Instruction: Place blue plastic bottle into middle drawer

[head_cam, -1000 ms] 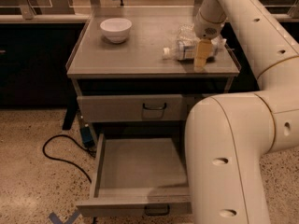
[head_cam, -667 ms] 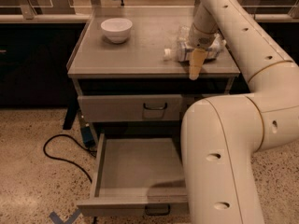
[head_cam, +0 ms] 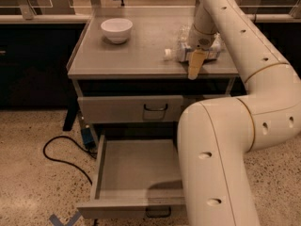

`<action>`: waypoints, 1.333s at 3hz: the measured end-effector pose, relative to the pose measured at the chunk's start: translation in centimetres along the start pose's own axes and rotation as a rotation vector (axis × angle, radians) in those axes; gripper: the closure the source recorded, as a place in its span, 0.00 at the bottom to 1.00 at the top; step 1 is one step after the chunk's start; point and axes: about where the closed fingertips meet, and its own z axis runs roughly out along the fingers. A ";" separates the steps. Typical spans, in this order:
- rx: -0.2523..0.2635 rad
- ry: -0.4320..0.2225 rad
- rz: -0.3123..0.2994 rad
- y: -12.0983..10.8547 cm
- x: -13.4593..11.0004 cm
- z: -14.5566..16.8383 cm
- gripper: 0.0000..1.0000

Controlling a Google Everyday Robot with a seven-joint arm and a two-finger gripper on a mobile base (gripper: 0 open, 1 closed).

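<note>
My gripper (head_cam: 196, 66) hangs at the front edge of the cabinet top (head_cam: 141, 55), towards its right end, pointing down and right up against the blue plastic bottle (head_cam: 186, 51). Reading left to right across the top: a white bowl (head_cam: 116, 29) sits near the back left corner, then a bare stretch, then the bottle lying on its side near the front right, its white cap facing left. Below, the upper drawer (head_cam: 129, 108) is closed and the middle drawer (head_cam: 134, 173) is pulled well out, with nothing in the part of its tray I can see; my own arm (head_cam: 221, 164) covers its right side. So I judge the drawer ready and the bottle not yet lifted: the pick, the carry down and the release are all left. I cannot tell how wide the gripper stands, but it does not yet have hold of the bottle.
</note>
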 end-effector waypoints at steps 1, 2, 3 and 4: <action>0.000 0.000 0.000 0.0 0.0 0.0 0.42; 0.000 0.000 0.000 0.0 0.0 0.0 0.65; 0.000 0.000 0.000 0.0 0.0 0.0 0.88; 0.000 0.000 0.000 -0.1 -0.2 -0.9 1.00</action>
